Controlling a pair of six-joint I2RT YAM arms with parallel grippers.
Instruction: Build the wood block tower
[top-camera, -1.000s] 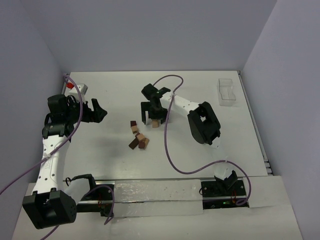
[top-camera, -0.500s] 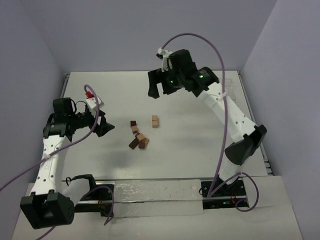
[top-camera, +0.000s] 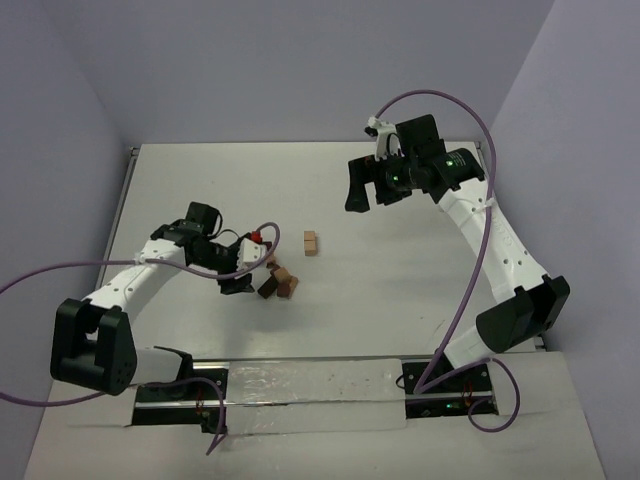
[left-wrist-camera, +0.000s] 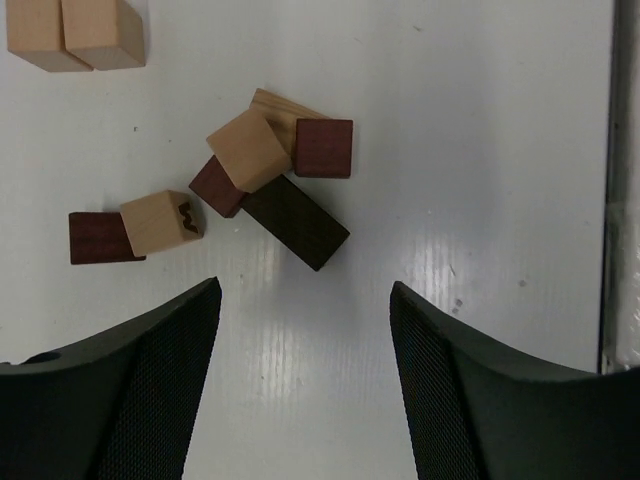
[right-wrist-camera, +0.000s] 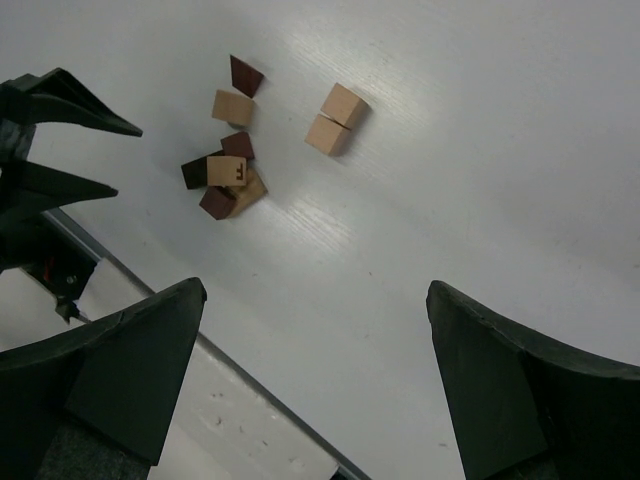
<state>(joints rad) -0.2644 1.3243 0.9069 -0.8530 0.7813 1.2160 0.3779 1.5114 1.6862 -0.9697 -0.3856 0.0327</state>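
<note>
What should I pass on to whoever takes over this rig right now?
Left fingers: open, empty, hovering just short of the loose pile of tan and dark blocks.
Right fingers: open, empty, raised above the table, off to the right of the blocks.
Two tan blocks sit touching, apart from the pile; they look side by side rather than stacked.
Done: nothing stands as a column yet, as far as I can see.
Left: pick blocks from the pile one at a time and stack them into a single column.

tan block pair (left-wrist-camera: 72, 35) cropped at top, perhaps two cubes
</note>
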